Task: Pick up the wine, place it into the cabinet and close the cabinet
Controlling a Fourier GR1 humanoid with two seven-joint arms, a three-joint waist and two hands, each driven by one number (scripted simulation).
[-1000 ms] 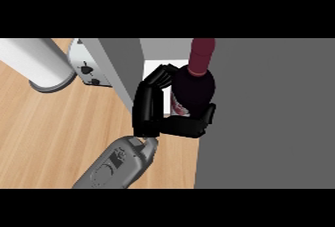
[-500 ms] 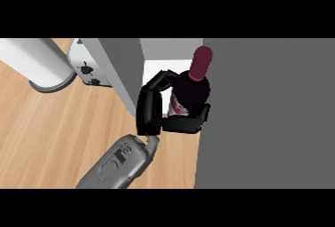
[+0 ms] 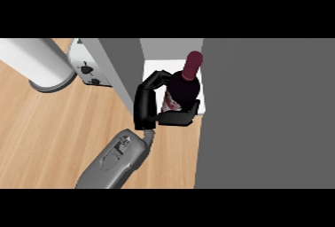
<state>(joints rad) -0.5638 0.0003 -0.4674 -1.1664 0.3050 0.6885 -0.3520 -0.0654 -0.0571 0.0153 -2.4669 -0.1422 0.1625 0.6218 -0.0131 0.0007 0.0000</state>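
The wine bottle [image 3: 185, 86] is dark with a maroon neck and cap and a pale label. It stands about upright at the opening of the grey cabinet [image 3: 124, 71], over the cabinet's white floor [image 3: 171, 60]. My left hand [image 3: 147, 106] is shut on the bottle's body, fingers round its left side and thumb under its lower right. Its grey forearm comes in from the lower edge. A wide dark grey cabinet panel [image 3: 262, 115] fills the right of the view, close beside the bottle. My right hand does not show.
A thick white cylinder [image 3: 36, 62] stands on the wooden counter [image 3: 59, 128] at the upper left. Next to it, against the cabinet's left wall, is a light grey appliance with dark knobs [image 3: 85, 66].
My left hand has carried the bottle a little down and left in the view. More of its maroon neck shows below the upper edge.
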